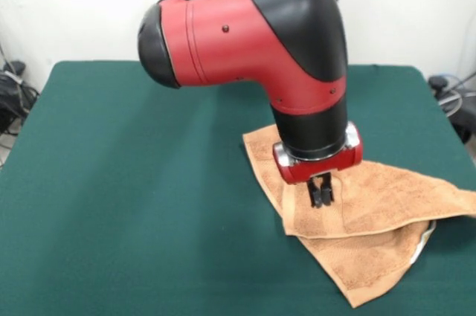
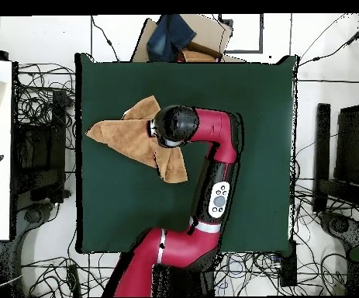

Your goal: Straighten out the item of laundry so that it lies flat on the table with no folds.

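Sawyer gripper (image 1: 321, 195) hangs over folded towel (image 1: 372, 234), fingers nearly together, pinching nothing visible. Towel sits crumpled toward one side edge of table (image 1: 134, 204), layers overlapping. Risk: grabbing both layers drags whole bundle, folds remain, corner slides off edge.

Two cameras on my table (image 1: 134, 182)

One faces me from across its edge, close; one looks straight down from high above, my base at bottom.

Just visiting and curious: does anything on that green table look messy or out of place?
Yes. The orange towel is rumpled, with a layer folded over itself and corners pointing different ways, instead of lying flat on the table. The hand sits right above its fold.
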You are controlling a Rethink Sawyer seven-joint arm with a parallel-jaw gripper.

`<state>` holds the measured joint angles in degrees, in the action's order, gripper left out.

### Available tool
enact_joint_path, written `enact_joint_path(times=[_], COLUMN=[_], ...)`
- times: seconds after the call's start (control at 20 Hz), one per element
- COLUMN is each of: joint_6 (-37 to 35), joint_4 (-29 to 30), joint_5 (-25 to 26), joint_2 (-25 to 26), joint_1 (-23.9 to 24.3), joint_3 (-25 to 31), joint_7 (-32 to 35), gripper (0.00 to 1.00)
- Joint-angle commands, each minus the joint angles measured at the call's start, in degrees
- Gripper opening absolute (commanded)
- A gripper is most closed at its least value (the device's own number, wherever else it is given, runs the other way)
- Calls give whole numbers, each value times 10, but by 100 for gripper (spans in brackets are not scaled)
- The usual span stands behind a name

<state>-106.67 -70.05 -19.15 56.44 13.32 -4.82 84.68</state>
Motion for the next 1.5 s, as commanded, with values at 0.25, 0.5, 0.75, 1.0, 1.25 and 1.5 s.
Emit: enact_joint_path(times=[0.25, 0.5, 0.75, 1.0, 1.25, 1.5], joint_6=[67, 109, 24, -65, -139, -175], joint_4=[168, 132, 141, 230, 284, 283], joint_5=[3, 16, 48, 37, 36, 37], joint_2=[3, 9, -1, -41, -61, -55], joint_1=[-36, -46, -39, -29, -23, -30], joint_3=[3, 23, -13, -44, -55, -47], joint_7=[-37, -17, -18, -18, -5, 8], gripper=[0, 0, 0, 0, 0, 0])
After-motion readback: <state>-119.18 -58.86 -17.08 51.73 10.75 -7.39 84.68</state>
